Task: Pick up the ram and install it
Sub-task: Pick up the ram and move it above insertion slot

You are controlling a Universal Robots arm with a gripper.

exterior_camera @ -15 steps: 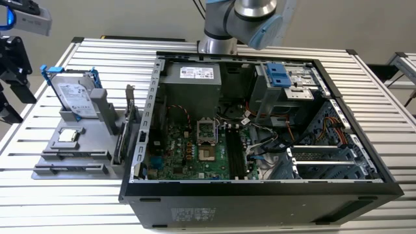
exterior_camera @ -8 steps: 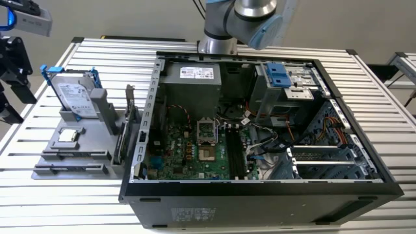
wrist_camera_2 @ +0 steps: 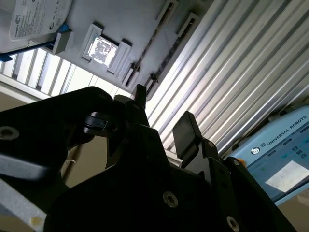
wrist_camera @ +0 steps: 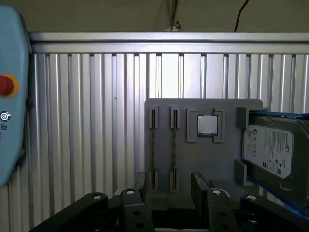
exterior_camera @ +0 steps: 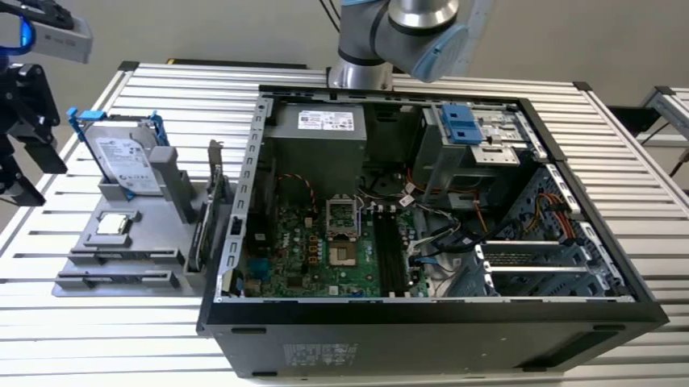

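Supervisor: Exterior view first. Status of the end effector?

Inspector: The gripper (exterior_camera: 31, 171) hangs at the exterior view's upper left. It is off the side of the grey tray (exterior_camera: 151, 240) that faces away from the computer case (exterior_camera: 431, 314), and well apart from the case. It carries nothing.

Supervisor: Contents of the 2 containers?

Inspector: The tray carries 1 hard drive (exterior_camera: 121, 161) standing in a blue frame and 1 processor chip (exterior_camera: 115, 226) lying flat. It also carries 1 dark card (exterior_camera: 202, 230), upright on the side nearest the case. The case holds the motherboard (exterior_camera: 302, 258) with its black memory slots (exterior_camera: 390, 254), a power supply (exterior_camera: 323, 137) and loose cables (exterior_camera: 441, 238) just beside those slots.

Supervisor: Second wrist view?

Inspector: The fingers (wrist_camera_2: 186, 128) stand wide apart with nothing between them; the tray lies beyond.

Supervisor: First wrist view, and the ram?

Inspector: The ram (wrist_camera: 153, 145) stands edge-up in the tray, in 1 of 2 parallel holders beside the chip. A 2nd thin strip (wrist_camera: 174, 145) sits in the neighbouring holder. The fingers are clear of both. The pick is not yet made.

Supervisor: Hazards?

Inspector: I judge 3.
1. The stick offers only a thin edge, so a slightly offset closure could strike the holder's end posts or catch the neighbouring strip.
2. A grip off the stick's middle would let it tilt, and a tilted stick would bind in the memory slot.
3. The cables lie close enough to the slots to snag the fingers on the way in.
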